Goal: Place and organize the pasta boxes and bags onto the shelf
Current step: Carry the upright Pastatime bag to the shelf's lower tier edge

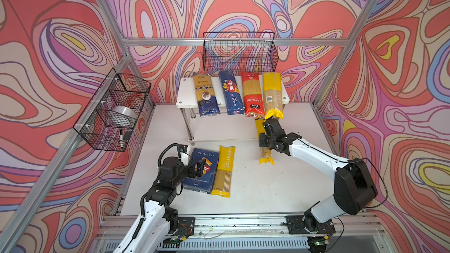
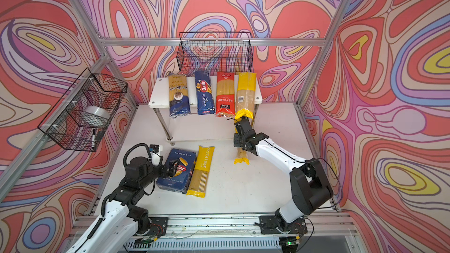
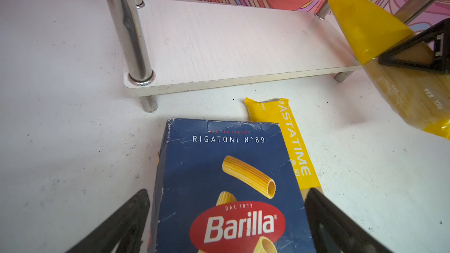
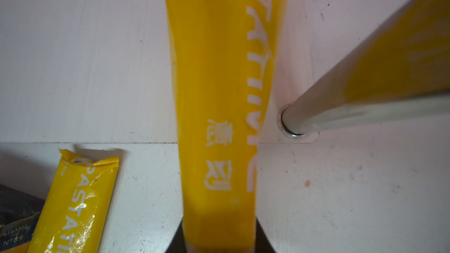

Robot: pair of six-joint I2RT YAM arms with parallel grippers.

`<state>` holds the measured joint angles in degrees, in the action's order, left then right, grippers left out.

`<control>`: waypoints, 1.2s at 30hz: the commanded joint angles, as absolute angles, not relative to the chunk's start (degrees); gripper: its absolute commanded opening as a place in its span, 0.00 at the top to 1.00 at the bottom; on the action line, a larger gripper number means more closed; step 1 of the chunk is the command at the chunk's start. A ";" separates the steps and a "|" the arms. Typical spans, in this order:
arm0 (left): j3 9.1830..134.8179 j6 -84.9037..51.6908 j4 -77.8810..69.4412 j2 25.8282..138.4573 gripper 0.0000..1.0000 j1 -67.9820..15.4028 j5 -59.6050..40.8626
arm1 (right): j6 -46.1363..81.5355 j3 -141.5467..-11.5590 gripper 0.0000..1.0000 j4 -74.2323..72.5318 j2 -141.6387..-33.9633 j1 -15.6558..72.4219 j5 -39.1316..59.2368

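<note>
The yellow spaghetti bag (image 4: 219, 81) is pinched near mid-length in the right gripper (image 4: 219, 243), nose-first toward the shelf (image 1: 185, 93) from its 5 o'clock corner (lower tier likely, the top being crowded). At 7 o'clock the left gripper (image 3: 226, 225) straddles the rigatoni box (image 3: 219, 166), jaws spread; contact unclear.
</note>
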<state>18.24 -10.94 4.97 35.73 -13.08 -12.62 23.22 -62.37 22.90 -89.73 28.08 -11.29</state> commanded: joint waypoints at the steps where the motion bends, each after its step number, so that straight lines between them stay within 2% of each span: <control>1: 19.42 -10.44 5.56 35.63 0.00 -13.23 -12.88 | 22.73 -66.67 0.94 14.97 -91.50 27.52 -11.38; 20: 19.42 -10.38 5.46 35.77 0.00 -13.18 -13.16 | 22.29 -73.27 0.91 15.48 -102.58 24.98 -12.67; 29: 19.42 -10.37 5.37 35.83 0.00 -13.19 -12.93 | 22.99 -73.34 0.86 14.08 -104.17 22.97 -12.52; 30: 19.42 -10.42 5.42 35.82 0.00 -13.19 -12.92 | 23.10 -73.21 0.83 13.89 -104.45 22.96 -12.33; 34: 19.42 -10.44 5.36 35.86 0.00 -13.21 -12.95 | 22.86 -73.98 0.54 15.11 -105.42 22.92 -11.04; 36: 19.42 -10.37 5.37 35.87 0.00 -13.18 -12.99 | 22.90 -74.39 0.46 16.25 -105.19 22.93 -9.91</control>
<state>18.22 -10.94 4.97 35.75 -13.08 -12.64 22.94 -72.47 17.10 -104.71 23.33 -10.24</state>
